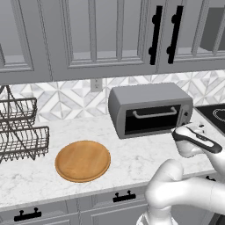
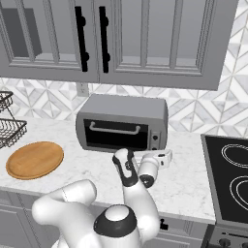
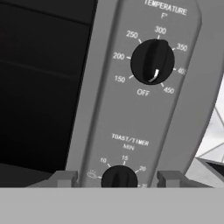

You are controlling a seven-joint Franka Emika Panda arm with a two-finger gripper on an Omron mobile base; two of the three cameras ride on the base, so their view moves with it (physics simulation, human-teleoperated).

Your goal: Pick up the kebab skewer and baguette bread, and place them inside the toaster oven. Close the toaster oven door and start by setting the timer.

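The oven (image 1: 149, 110) is set at the back of the counter (image 1: 132, 158), toward its right end, with the door (image 1: 151, 119) shut and its bar handle across the top of the glass. The round board (image 1: 82, 160) near the counter's front edge is bare, and neither skewer nor bread is seen on the counter — they are judged to be inside, though nothing can be made out through the dark glass. The step in hand is judged to be the last one: setting the timer. The gripper (image 3: 118, 179) is held close up to the knob strip (image 3: 140, 100) at the oven's right end, its two fingertips (image 3: 63, 178) standing apart on either side of the timer knob (image 3: 119, 177) at the strip's lower end; nothing is gripped, and whether the tips touch the knob cannot be told. The temperature knob (image 3: 152, 61) above is pointed near OFF. For the next move, the jaws would need to be eased forward and centred on the timer knob, closed on its ridge, and the hand rolled about the knob's axis so that the dial is carried round to a minute mark. A grip off centre is judged likely to slip from so small a knob.
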